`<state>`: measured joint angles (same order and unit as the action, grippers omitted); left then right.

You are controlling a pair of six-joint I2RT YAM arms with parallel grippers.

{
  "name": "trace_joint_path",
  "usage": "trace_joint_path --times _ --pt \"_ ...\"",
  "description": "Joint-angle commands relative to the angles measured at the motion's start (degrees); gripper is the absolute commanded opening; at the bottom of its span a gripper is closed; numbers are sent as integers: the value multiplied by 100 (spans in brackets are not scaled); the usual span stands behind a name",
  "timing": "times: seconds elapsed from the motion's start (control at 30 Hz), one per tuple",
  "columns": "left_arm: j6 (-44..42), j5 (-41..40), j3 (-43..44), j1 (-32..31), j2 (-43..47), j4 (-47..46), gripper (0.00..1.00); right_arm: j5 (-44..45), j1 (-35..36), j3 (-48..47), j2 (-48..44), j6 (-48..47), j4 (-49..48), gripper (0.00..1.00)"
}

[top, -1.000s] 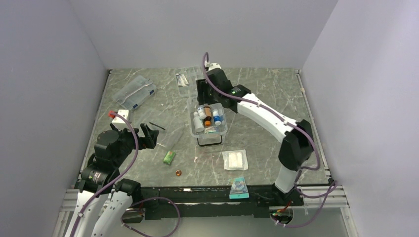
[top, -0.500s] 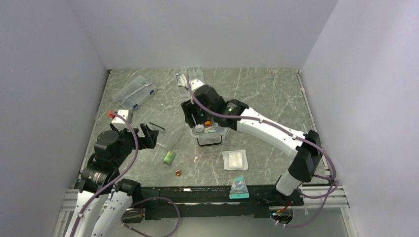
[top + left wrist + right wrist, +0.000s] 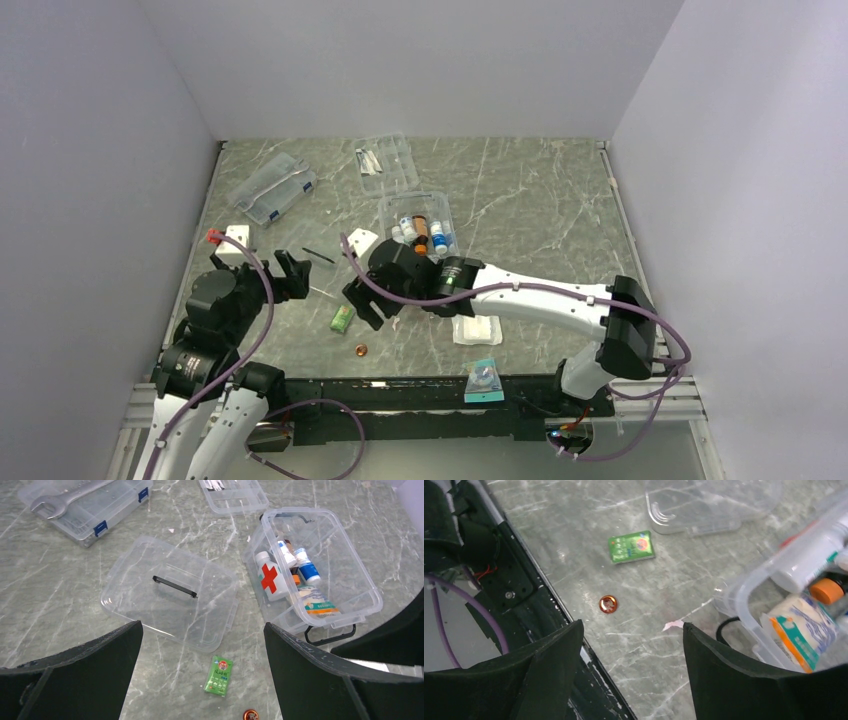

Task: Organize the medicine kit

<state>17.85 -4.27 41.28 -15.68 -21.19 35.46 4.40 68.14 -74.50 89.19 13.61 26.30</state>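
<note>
The right claw (image 3: 631, 627) hung open, empty, seemingly over the green packet (image 3: 631, 547); the left claw (image 3: 202, 627) gaped, empty too.

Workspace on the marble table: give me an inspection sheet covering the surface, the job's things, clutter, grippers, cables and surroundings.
Surface: grey marbled tabletop; one pale scrap near the kit.
Job's things: medicine kit open, bottles inside; its lid lies flat on the table beside it.
Clutter: green packet, copper disc, white pad, teal packet at the near edge, clear case with a wrench on or in it, clear tray.
Grippers: left gripper open, empty; right gripper open, empty, over the table near the disc.
Cables: purple cables loop off both arms.
Surroundings: plain pale walls on three sides.
</note>
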Motion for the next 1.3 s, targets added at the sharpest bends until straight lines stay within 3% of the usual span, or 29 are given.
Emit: trace_joint_path --times 0.0,0.27,0.47,0.73,0.9,1.27 --pt "96 -352 161 4 87 54 99 -30 307 53 88 -301 -673 79" --pt "223 -965 251 4 196 274 99 -349 441 329 670 -406 -1491 83" --pt "358 -1520 232 4 565 365 98 -107 466 354 1153 -553 -1883 87" --pt "369 -1546 240 6 520 382 99 -52 473 66 1882 -589 -1945 91" --pt "376 -1544 240 8 511 380 99 76 473 -34 2191 -629 -2111 99" --pt "369 -1516 232 4 486 374 99 198 455 -256 2680 -778 -2260 100"
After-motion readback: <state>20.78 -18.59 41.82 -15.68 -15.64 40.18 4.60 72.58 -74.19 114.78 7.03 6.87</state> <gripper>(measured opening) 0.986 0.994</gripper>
